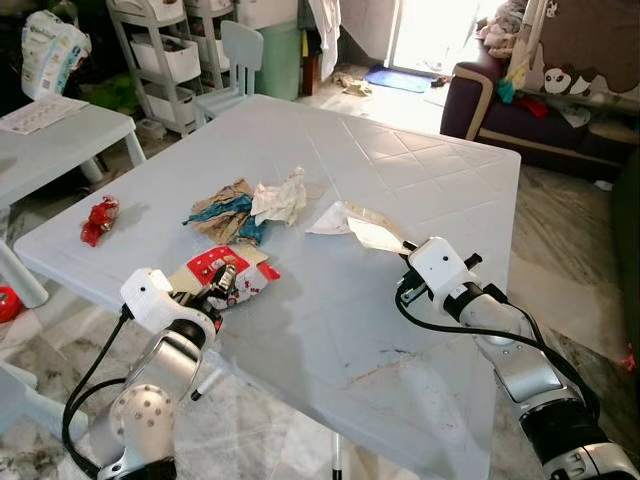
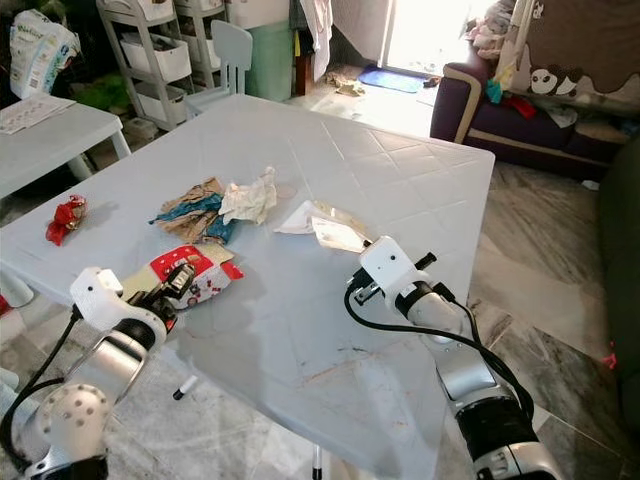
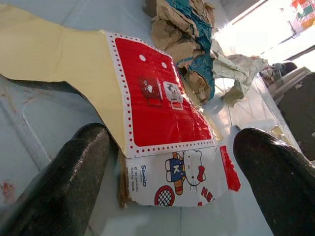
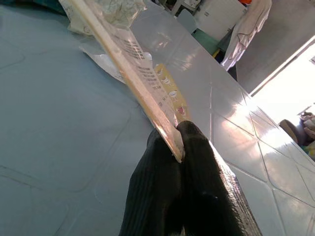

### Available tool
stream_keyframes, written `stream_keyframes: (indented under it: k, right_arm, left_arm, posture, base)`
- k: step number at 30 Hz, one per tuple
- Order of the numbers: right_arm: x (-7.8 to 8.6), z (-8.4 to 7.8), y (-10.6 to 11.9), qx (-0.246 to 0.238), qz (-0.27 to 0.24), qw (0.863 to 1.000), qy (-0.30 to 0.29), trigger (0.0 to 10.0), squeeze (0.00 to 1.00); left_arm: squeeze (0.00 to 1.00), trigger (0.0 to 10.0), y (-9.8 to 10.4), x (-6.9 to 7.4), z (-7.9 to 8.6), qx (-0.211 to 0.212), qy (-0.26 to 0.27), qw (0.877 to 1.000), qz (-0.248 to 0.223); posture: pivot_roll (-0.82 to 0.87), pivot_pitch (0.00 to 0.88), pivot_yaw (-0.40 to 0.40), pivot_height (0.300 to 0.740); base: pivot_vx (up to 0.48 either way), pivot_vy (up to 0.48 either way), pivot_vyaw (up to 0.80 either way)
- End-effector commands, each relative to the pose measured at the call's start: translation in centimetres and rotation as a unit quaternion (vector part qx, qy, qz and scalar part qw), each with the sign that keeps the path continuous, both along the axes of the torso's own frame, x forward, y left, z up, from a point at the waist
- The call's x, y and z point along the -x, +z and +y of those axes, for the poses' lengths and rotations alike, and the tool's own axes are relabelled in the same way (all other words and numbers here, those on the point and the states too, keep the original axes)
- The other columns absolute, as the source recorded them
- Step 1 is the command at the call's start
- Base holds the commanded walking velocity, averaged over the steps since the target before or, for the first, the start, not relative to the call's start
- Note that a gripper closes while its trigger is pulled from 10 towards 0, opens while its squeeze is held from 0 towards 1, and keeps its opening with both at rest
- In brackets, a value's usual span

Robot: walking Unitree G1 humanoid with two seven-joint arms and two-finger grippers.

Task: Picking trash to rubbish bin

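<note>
A flattened red and white carton [image 1: 225, 274] lies near the table's front left edge. My left gripper [image 1: 222, 283] is open around its near end, and both fingers [image 3: 64, 182] straddle the carton [image 3: 157, 123]. My right gripper [image 1: 404, 247] is shut on the edge of a clear and yellow wrapper [image 1: 365, 229], which the right wrist view shows as a thin wrapper [image 4: 142, 83] pinched between the fingertips. Crumpled brown and teal paper [image 1: 225, 212], a white wad [image 1: 281, 197] and a small red wrapper [image 1: 98, 219] lie on the grey table [image 1: 420, 170].
A second grey table [image 1: 60, 140] stands at the left with a shelf cart [image 1: 165, 50] and a small chair [image 1: 232, 60] behind it. A dark sofa [image 1: 530, 110] is at the back right. Marble floor [image 1: 560, 240] runs along the table's right side.
</note>
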State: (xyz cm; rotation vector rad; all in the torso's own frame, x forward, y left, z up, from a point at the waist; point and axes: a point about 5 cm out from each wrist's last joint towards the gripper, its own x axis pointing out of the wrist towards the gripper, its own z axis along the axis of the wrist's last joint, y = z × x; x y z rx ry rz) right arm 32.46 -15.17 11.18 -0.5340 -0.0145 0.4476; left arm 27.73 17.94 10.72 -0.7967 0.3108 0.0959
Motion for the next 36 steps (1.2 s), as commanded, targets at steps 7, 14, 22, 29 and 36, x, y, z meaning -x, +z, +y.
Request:
stream_keyframes:
  k: [7,14,22,29,36]
  right_arm:
    - [0.0,-1.1,0.4,0.0,-0.005,1.0,-0.017,0.0,0.0]
    - [0.3,-1.0,0.2,-0.002,-0.002,1.0,-0.017,0.0,0.0]
    - [0.3,-1.3,0.2,0.0,-0.001,1.0,-0.02,0.0,0.0]
    - [0.4,-1.2,0.1,-0.001,0.001,1.0,-0.02,0.0,0.0]
    - [0.5,-1.3,0.2,0.0,0.001,1.0,-0.021,0.0,0.0]
  left_arm:
    - [0.0,3.7,-1.6,-0.7,-0.3,0.045,0.024,0.999,0.018]
    - [0.0,0.0,-2.7,-1.2,0.0,0.079,0.052,0.995,0.024]
    - [0.0,0.0,-2.4,-1.6,-0.1,0.091,0.056,0.994,0.009]
    - [0.0,0.0,-2.2,-2.3,0.3,0.083,0.066,0.994,0.006]
    - [0.0,0.0,-1.8,-3.0,1.1,0.076,0.076,0.994,0.001]
  posture:
    - [0.02,0.0,-0.032,0.74]
    - [0.01,0.0,-0.033,0.74]
    - [0.01,0.0,-0.032,0.74]
    - [0.01,0.0,-0.033,0.74]
    - [0.01,0.0,-0.033,0.74]
  base:
    - [0.0,0.0,0.0]
    - [0.0,0.0,0.0]
    - [0.0,0.0,0.0]
    - [0.0,0.0,0.0]
    - [0.0,0.0,0.0]
